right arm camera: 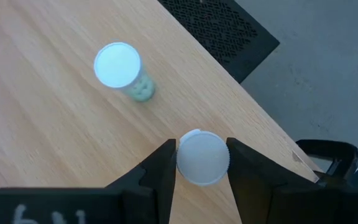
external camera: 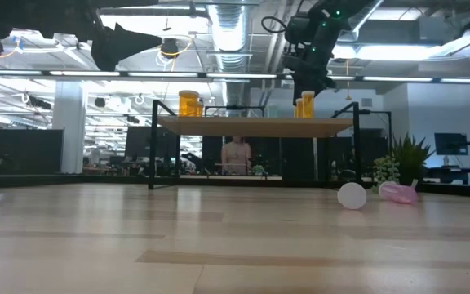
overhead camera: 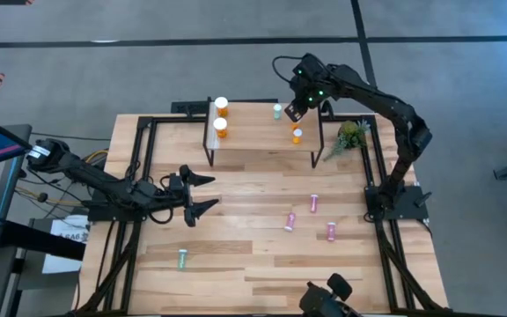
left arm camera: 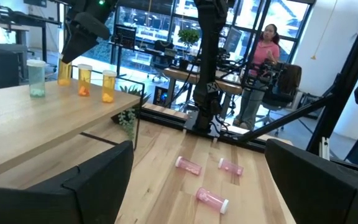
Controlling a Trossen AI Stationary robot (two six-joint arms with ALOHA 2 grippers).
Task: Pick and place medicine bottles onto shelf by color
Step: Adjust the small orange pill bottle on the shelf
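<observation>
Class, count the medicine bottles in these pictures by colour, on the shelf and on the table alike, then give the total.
Orange bottles: 5 (two large, three small; one small in the right gripper)
Pink bottles: 3
Green bottles: 2
Total: 10

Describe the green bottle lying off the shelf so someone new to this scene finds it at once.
On the wooden table, the raised shelf stands at one end. Near the opposite edge, on the left arm's side, a pale green bottle lies on its side. The pink bottles lie toward the right arm's side, and the other green one stands upright on the shelf.
</observation>
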